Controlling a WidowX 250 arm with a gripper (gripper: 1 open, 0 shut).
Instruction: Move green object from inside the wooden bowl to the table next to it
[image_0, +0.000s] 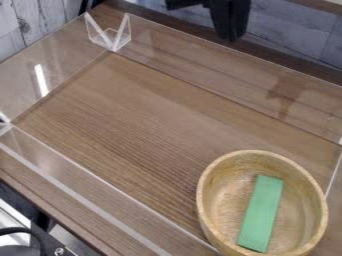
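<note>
A flat bright green object (263, 213) lies inside the wooden bowl (214, 182), which stands on the brown table (147, 120) at the lower right. My gripper (230, 33) is a dark shape at the top edge of the view, high above the far side of the table and well away from the bowl. Its tip looks narrow and shut, with nothing in it. Most of the arm is cut off by the top of the frame.
Low clear acrylic walls (54, 165) edge the tabletop on all sides. A small clear bracket (107, 35) stands at the far left corner. The table's front edge drops away at the lower left.
</note>
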